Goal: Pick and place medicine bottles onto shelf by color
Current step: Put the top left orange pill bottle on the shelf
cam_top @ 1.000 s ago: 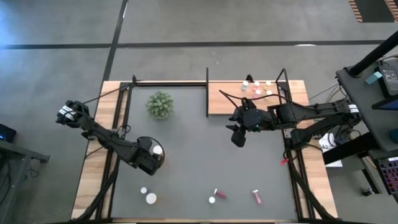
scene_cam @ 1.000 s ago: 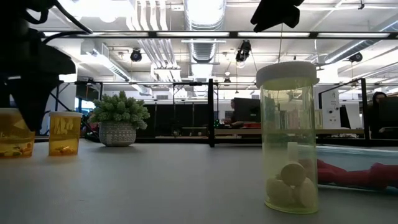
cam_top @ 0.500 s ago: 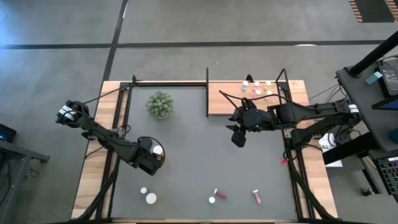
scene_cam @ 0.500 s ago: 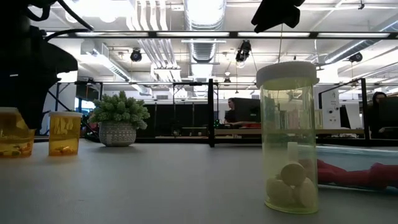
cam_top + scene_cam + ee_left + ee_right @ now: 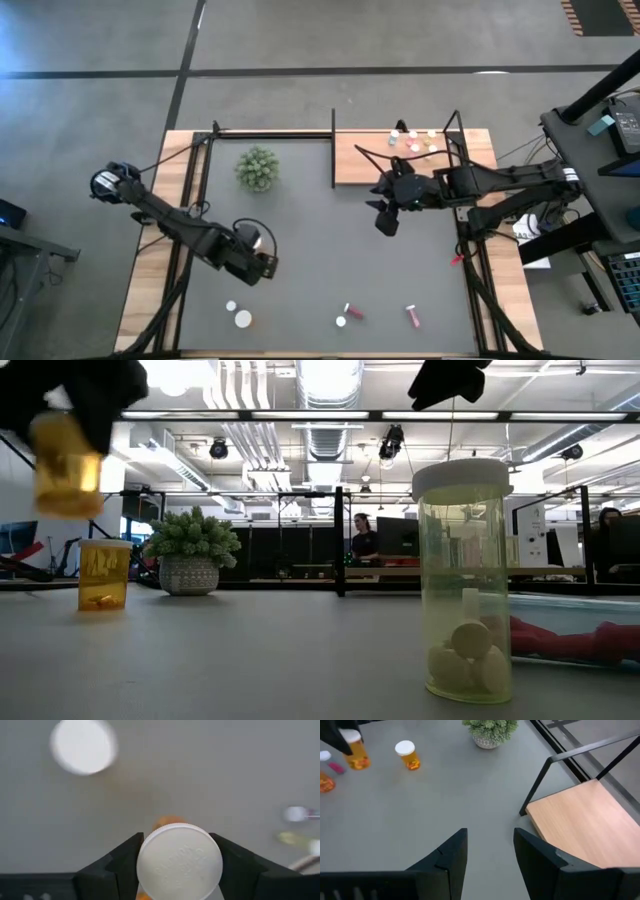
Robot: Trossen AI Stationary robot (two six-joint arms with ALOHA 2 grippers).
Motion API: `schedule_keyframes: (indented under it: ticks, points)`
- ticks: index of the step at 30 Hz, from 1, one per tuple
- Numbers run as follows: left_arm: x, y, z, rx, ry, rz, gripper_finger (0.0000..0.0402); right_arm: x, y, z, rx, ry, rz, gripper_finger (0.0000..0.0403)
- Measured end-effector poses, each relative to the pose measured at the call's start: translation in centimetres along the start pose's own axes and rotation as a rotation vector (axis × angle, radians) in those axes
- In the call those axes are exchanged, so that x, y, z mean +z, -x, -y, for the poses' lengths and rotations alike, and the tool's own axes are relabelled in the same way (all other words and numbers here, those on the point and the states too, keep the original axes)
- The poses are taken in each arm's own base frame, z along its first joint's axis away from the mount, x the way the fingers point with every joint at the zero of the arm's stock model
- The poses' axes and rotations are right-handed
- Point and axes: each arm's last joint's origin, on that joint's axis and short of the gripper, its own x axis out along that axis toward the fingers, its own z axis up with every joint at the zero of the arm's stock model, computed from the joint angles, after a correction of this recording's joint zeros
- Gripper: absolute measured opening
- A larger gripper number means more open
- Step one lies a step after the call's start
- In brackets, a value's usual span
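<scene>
The left gripper (image 5: 172, 862) has its fingers (image 5: 125, 860) clamped on an orange medicine bottle (image 5: 66, 475), raised clear of the tabletop (image 5: 330, 260); faint embossing on its white cap (image 5: 179, 867) cannot be read. A second orange bottle (image 5: 103, 573) stands below. The right gripper (image 5: 490, 851) hovers beside the shelf (image 5: 580, 822), fingers partly apart, holding nothing.

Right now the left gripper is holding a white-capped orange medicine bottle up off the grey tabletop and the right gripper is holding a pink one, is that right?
Not quite: the right gripper is empty, as the right wrist view shows nothing between its fingers. The left gripper does hold the white-capped orange medicine bottle clear of the grey tabletop.
</scene>
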Motion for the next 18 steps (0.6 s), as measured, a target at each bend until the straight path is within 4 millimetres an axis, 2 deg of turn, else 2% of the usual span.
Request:
schedule_keyframes:
  ticks: [4,9,13,18]
  points:
    - [0.9,0.9,2.6,-0.061,-0.032,0.056,0.0192,-0.4,0.5,0.3,-0.012,0.019,-0.035,0.0151]
    - [2.9,0.3,6.7,-0.079,-0.142,0.105,0.0192,-1.1,0.9,0.7,-0.029,0.032,-0.089,0.0150]
    - [5.2,-0.3,9.9,-0.081,-0.252,0.145,0.0192,-1.4,1.3,0.9,-0.038,0.028,-0.113,0.0151]
    - [8.3,-0.4,12.7,-0.093,-0.360,0.197,0.0191,-1.5,1.4,1.0,-0.038,0.030,-0.121,0.0150]
